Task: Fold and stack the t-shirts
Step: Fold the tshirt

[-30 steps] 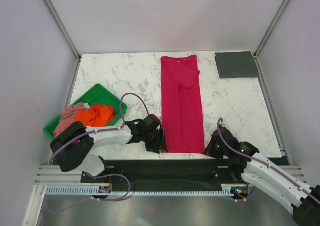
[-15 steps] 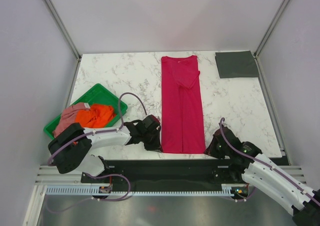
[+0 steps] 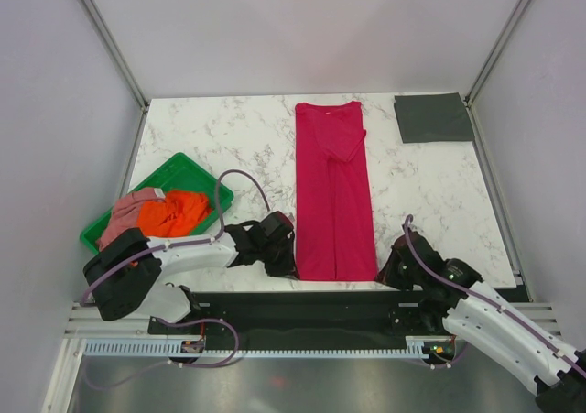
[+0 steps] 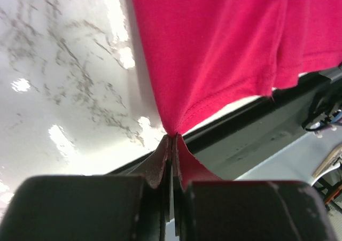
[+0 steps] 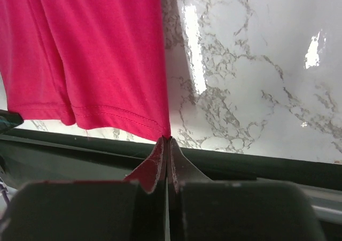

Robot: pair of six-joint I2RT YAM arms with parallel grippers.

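Observation:
A crimson-red t-shirt (image 3: 334, 189) lies as a long narrow strip down the middle of the marble table, collar at the far end. My left gripper (image 3: 291, 268) is shut on its near left hem corner (image 4: 172, 130). My right gripper (image 3: 385, 272) is shut on the near right hem corner (image 5: 165, 134). A folded dark grey t-shirt (image 3: 433, 117) lies flat at the far right corner. An orange t-shirt (image 3: 174, 211) and a dusty pink t-shirt (image 3: 126, 213) are bunched in the green tray (image 3: 188, 173) at the left.
The table's near edge with a dark rail (image 3: 348, 298) runs just on my side of both grippers. Grey walls and metal posts (image 3: 110, 42) enclose the table on three sides. Bare marble (image 3: 430, 193) shows between the red strip and the right wall.
My left gripper has closed on the red t-shirt's near left corner, having stood open a second ago. The right gripper has stayed shut on its corner.

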